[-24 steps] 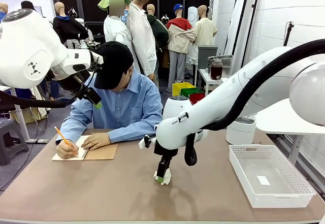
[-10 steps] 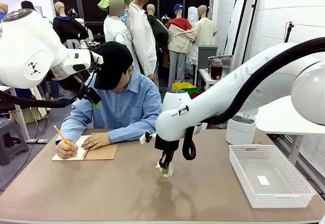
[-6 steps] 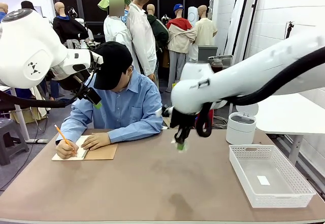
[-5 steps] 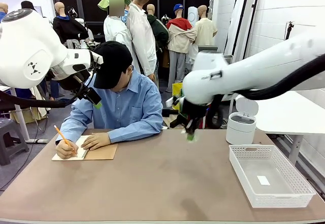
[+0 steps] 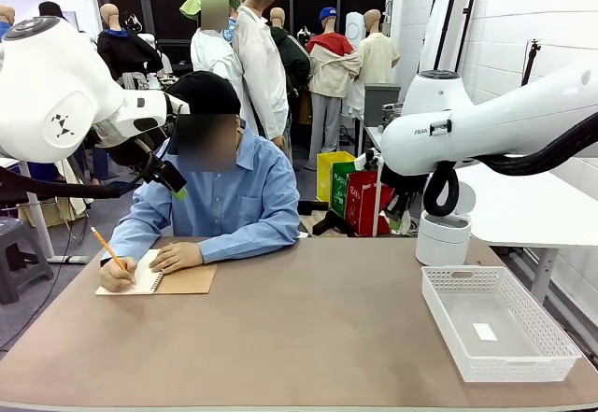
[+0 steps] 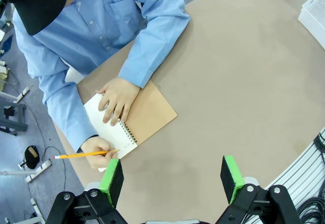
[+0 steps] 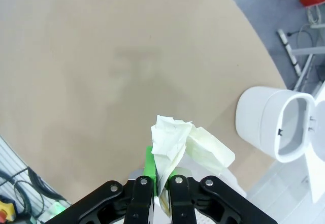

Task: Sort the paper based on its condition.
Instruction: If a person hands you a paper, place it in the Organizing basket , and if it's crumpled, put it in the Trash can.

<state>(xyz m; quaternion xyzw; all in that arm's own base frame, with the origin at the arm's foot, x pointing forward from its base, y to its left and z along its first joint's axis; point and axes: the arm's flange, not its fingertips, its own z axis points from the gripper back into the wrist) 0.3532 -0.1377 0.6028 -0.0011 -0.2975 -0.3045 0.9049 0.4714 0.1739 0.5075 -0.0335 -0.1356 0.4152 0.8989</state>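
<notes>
In the right wrist view my right gripper (image 7: 162,179) is shut on a crumpled white piece of paper (image 7: 175,141), held high above the tan table (image 7: 101,56). A small white bin (image 7: 268,123) with its lid open stands just off to the right of it. In the front view the right arm (image 5: 448,132) hangs at the table's far right, beside that bin (image 5: 443,236). My left gripper (image 6: 171,179) is open and holds nothing, high over the person's notebook (image 6: 133,125). It also appears raised at the upper left (image 5: 174,186).
A person sits at the far left side and writes with a pencil (image 5: 105,244) in a spiral notebook (image 5: 157,279). A white mesh basket (image 5: 529,360) holding a tiny white scrap (image 5: 484,331) stands at the right front.
The right arm has risen from the middle of the table and swung right to beside the bin, carrying the crumpled paper. The person has lifted their head. The left arm is still.
</notes>
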